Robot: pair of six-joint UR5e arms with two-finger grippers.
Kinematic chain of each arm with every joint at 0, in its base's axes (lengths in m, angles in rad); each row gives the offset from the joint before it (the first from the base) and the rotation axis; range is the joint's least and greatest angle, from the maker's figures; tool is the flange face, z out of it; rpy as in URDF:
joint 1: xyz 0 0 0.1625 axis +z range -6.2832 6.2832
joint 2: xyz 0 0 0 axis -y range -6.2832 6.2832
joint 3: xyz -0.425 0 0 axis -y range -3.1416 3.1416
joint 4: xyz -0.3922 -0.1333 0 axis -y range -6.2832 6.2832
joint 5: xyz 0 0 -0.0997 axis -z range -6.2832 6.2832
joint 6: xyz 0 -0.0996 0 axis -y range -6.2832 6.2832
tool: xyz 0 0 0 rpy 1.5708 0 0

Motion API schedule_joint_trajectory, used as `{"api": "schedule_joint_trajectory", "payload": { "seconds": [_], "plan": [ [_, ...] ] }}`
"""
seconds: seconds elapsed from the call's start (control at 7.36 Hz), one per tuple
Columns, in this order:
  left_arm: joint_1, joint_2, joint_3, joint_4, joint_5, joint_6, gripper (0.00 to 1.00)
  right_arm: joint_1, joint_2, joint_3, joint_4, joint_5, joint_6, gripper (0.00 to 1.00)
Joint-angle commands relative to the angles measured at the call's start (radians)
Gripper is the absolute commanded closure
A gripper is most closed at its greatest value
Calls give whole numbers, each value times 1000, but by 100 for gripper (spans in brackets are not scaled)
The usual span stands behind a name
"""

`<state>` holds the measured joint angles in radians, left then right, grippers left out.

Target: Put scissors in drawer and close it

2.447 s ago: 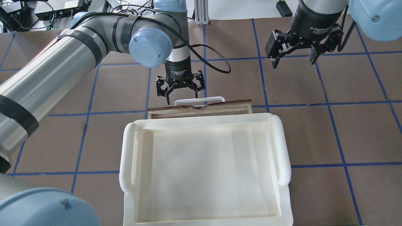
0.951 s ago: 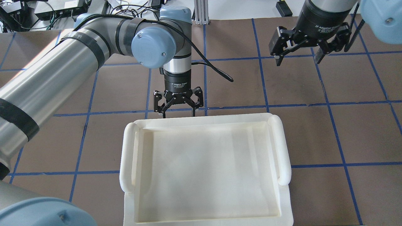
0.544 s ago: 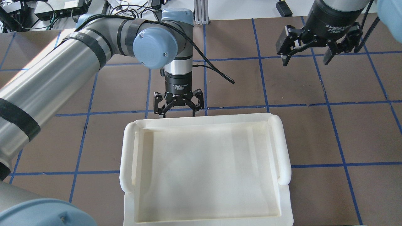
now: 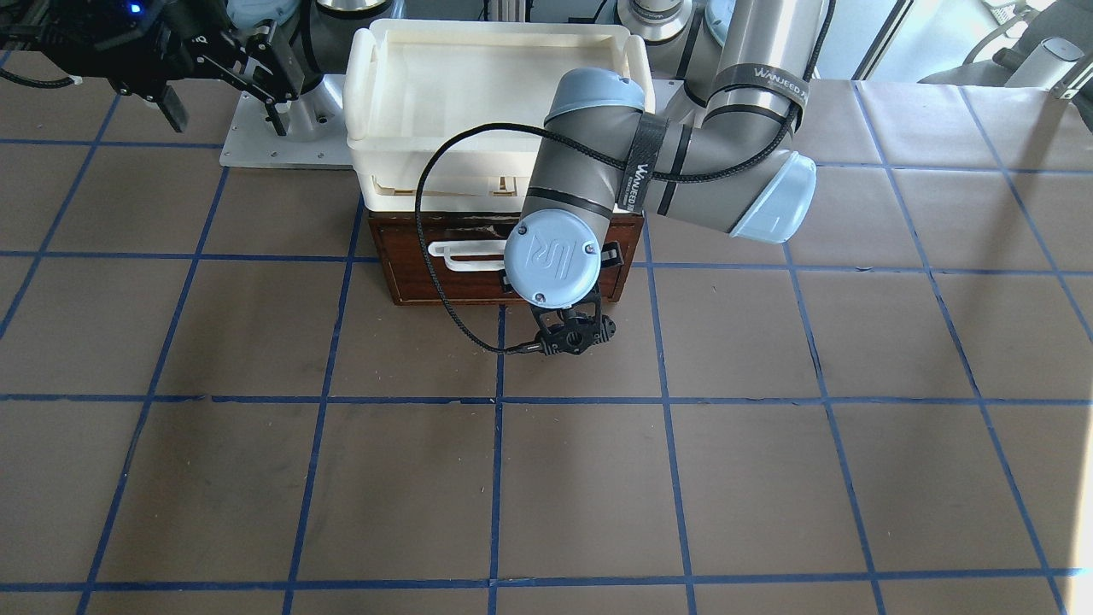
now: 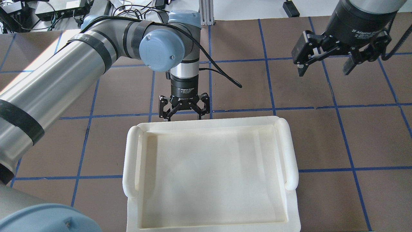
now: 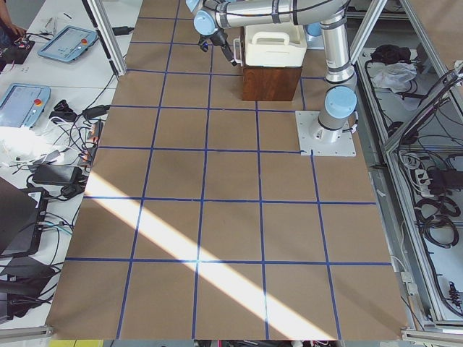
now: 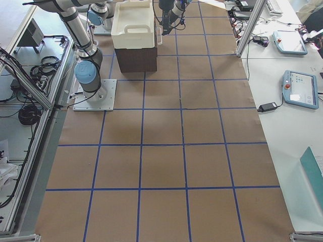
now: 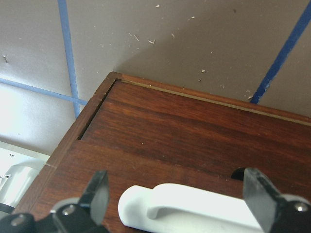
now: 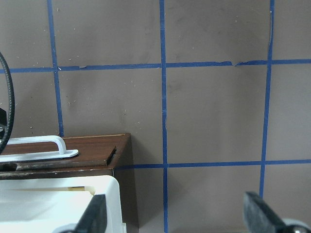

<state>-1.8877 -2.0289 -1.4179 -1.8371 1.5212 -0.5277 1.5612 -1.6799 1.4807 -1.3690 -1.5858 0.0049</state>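
Observation:
The dark brown drawer is pushed in flush with its cabinet, and its white bar handle faces away from me. The scissors are out of view. My left gripper is open just in front of the drawer front. In the left wrist view the handle lies between the spread fingers. I cannot tell whether they touch it. My right gripper is open and empty, well off to the right above the bare table. It also shows in the front-facing view.
A cream-white plastic tray sits on top of the drawer cabinet and hides the drawer from overhead. The table around it is brown with blue tape lines. The right wrist view shows the cabinet corner and the tray corner.
The drawer stuck out past the tray 2.4 s ago. My left gripper moved toward the tray and the drawer went in. My right gripper has drifted to the right.

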Motion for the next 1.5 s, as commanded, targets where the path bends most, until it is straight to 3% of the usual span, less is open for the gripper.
{"api": "schedule_joint_trajectory", "payload": {
  "seconds": [0.0, 0.54, 1.09, 1.36],
  "plan": [
    [-2, -2, -1, -1, 5, 0, 0, -3, -9, 9, 14, -54, -12, 0],
    [-2, 6, 7, -2, 20, 0, 0, -7, 69, 9, -16, -19, -5, 0],
    [48, 27, 54, 259, 17, 17, 0, -7, 71, 9, -59, -22, -11, 0],
    [115, 33, 68, 443, 20, 157, 0, -7, 71, 10, -124, -20, -6, 0]
  ]
}}
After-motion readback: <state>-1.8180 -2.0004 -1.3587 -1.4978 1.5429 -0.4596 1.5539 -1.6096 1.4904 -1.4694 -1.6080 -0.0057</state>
